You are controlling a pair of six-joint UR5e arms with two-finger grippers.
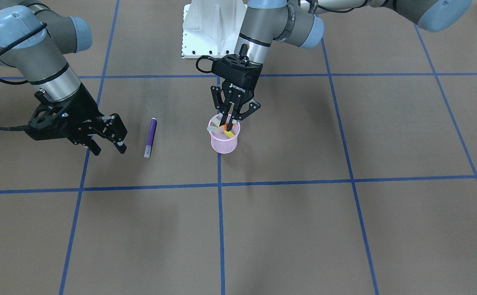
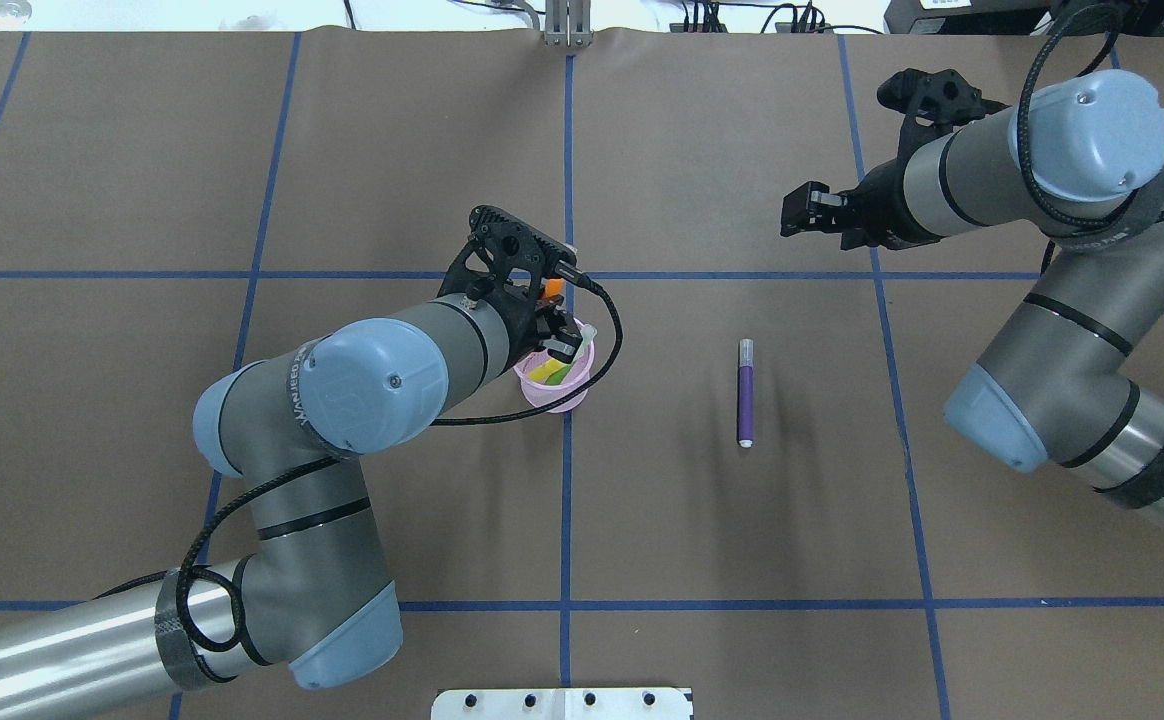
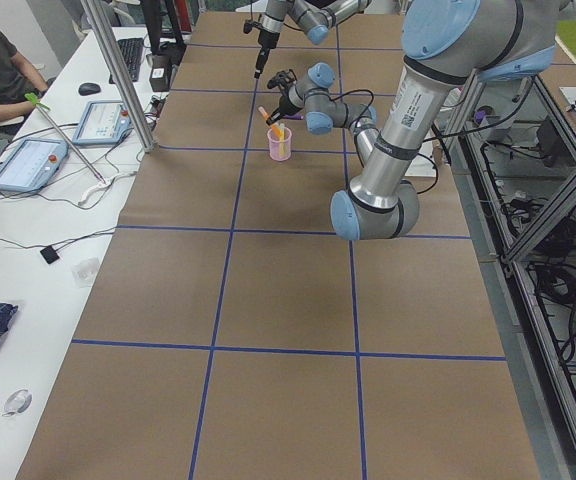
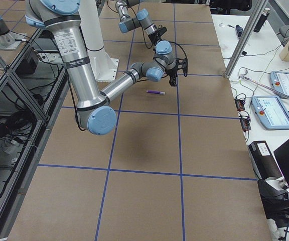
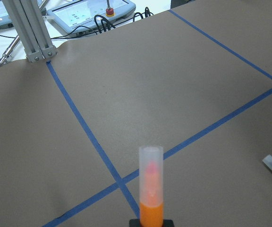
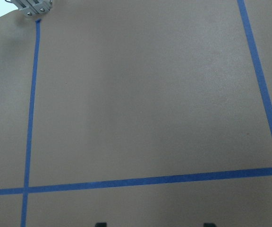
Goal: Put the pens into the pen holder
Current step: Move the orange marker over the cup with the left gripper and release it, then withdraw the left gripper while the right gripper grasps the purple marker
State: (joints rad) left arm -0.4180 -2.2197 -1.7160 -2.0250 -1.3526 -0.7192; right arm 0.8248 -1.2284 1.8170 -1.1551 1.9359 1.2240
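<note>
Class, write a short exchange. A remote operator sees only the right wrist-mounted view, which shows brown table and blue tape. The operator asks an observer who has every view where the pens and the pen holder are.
Operator: My view shows no pen. Is one lying out?
Observer: Yes. The purple pen lies flat between the right gripper, whose jaws are open, and the pen holder. It touches neither.
Operator: What is the other arm doing?
Observer: The left gripper is shut on the orange pen at the holder's mouth, where yellow and green pens already sit.
</note>
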